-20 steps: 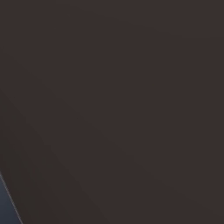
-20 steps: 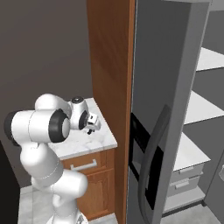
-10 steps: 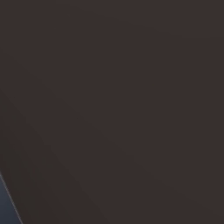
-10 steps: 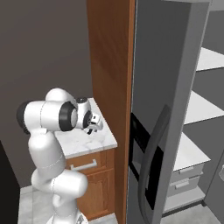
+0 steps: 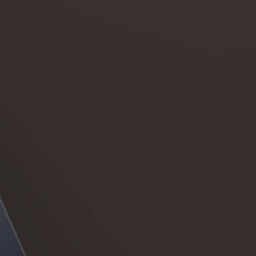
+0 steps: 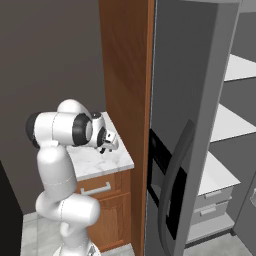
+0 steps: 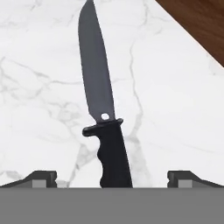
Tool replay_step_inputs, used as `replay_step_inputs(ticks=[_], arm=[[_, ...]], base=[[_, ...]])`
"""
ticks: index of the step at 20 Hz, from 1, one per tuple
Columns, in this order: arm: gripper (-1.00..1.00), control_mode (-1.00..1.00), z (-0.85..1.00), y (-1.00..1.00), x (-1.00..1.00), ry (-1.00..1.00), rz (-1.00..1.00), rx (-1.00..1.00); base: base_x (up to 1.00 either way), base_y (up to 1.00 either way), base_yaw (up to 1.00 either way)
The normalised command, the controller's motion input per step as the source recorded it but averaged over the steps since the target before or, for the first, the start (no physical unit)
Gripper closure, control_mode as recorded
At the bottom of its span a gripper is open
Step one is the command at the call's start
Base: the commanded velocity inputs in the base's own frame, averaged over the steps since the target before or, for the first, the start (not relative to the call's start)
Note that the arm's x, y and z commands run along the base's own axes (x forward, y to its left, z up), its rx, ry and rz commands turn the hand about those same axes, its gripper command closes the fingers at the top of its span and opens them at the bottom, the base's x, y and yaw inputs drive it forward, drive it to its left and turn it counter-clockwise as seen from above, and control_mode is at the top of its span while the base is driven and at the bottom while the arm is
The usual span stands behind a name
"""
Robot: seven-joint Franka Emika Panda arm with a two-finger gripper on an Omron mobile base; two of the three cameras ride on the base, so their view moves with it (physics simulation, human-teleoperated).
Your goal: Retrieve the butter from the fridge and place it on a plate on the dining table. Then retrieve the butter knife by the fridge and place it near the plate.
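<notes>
- Overhead, the gripper point(image 7: 112, 177) hung above the small marble-topped cabinet point(image 6: 95, 162), its two dark fingertips point(image 7: 41, 178) spread wide apart and holding nothing.
- Between those tips lay the butter knife point(image 7: 103, 105), flat on the white, grey-veined marble, its dark handle nearest the hand and its pointed blade running away from it.
- A small round hole showed in the blade just above the guard.
- Neither fingertip touched the knife; the handle sat about midway between them with bare marble on both sides.
- From the right base view, the white arm point(image 6: 57, 165) rose in front of the cabinet and bent over its top, with the hand pointing down at the marble near the cabinet's right edge.
- Beside the cabinet stood a tall wooden panel point(image 6: 127, 100), and right of that the fridge point(image 6: 185, 125) with one grey door swung open, showing white shelves and drawers inside.
- A dark curved handle and a black dispenser panel showed on the open door.
- From that angle the knife itself was probably hidden behind the hand; I could not make it out.
- Dark, featureless surface took up the left base view, with a thin bluish wedge at the lower left corner.
</notes>
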Motion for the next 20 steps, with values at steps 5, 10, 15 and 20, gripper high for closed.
replay_step_inputs(ticks=[5, 10, 15, 20], arm=[[1.00, -1.00, -0.22, 0.00, 0.18, 0.00, 0.00, 0.00], [1.00, -1.00, -0.23, 0.00, 0.12, 0.00, 0.00, 0.00], [1.00, -1.00, -0.22, 0.01, 0.08, 0.00, 0.00, 0.00], [1.00, -1.00, -0.16, 0.13, 0.01, 0.00, 0.00, 0.00]], base=[[0.00, 0.00, 0.00], [0.00, 0.00, 0.00], [0.00, 0.00, 0.00], [0.00, 0.00, 0.00]])
